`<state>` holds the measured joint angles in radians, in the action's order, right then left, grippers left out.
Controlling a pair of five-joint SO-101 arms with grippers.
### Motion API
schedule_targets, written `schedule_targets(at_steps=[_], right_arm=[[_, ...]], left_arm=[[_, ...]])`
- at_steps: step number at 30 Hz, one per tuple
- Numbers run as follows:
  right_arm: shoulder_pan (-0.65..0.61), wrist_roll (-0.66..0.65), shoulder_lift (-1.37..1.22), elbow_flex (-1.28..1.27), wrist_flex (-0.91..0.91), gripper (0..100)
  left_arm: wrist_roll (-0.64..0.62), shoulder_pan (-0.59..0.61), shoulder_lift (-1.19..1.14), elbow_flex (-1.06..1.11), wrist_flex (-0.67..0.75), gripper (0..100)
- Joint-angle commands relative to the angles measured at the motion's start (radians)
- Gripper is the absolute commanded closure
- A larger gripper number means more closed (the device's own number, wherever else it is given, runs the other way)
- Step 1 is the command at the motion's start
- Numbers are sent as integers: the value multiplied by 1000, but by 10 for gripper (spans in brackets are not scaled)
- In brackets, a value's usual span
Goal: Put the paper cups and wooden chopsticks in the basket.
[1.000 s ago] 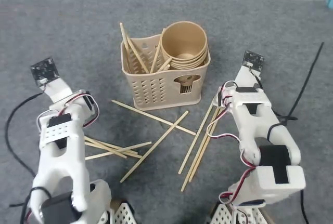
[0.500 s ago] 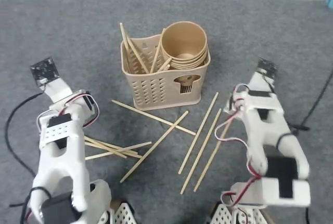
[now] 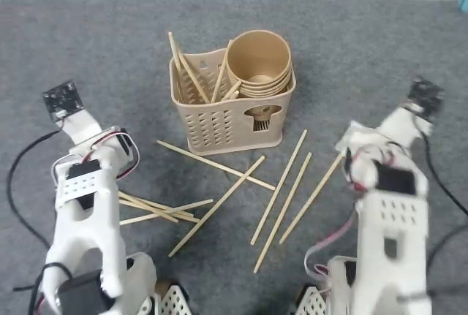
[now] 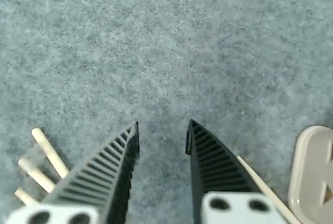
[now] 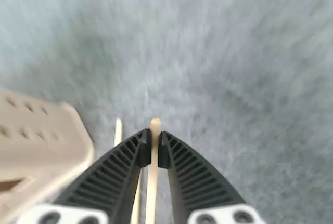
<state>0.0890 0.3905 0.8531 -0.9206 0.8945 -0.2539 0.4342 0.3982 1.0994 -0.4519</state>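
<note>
A beige slotted basket [image 3: 219, 121] stands upright at the middle back, holding stacked paper cups [image 3: 259, 63] and several wooden chopsticks [image 3: 189, 70]. More loose chopsticks [image 3: 216, 202] lie scattered on the carpet in front of it. My right gripper [image 5: 154, 140] is shut on the top end of one chopstick [image 5: 152, 182], which slants down across the carpet [image 3: 313, 198] right of the basket. Low over bare carpet, my left gripper [image 4: 163, 130] is open with nothing between its fingers. Chopstick ends [image 4: 48, 152] lie beside it, and the basket's corner [image 4: 315, 172] sits on its other side.
The floor is grey carpet [image 3: 110, 44], with bare room behind and to both sides of the basket. A black cable [image 3: 431, 121] trails off at the far right. The left arm [image 3: 88, 191] stands at the front left, beside a small cluster of chopsticks [image 3: 157, 209].
The right arm has swung to the right, dragging its chopstick away from the two it lay beside. The left arm, the basket and the other chopsticks have not moved.
</note>
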Motion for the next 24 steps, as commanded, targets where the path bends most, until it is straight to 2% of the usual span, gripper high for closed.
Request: schedule_targets(at_steps=[1,7,11,14,18,24], right_arm=[[33,-48,272,11,45,991],[27,-57,625,25,35,991],[4,-57,737,60,-16,991],[-28,-41,753,115,-25,991],[-76,41,750,230,-30,991],[-246,81,616,470,-28,991]], left_arm=[[2,2,0,-48,-2,861],[2,2,0,-48,-2,861],[2,2,0,-47,-2,861],[2,2,0,-47,-2,861],[2,2,0,-45,-2,861],[2,3,0,-45,0,861]])
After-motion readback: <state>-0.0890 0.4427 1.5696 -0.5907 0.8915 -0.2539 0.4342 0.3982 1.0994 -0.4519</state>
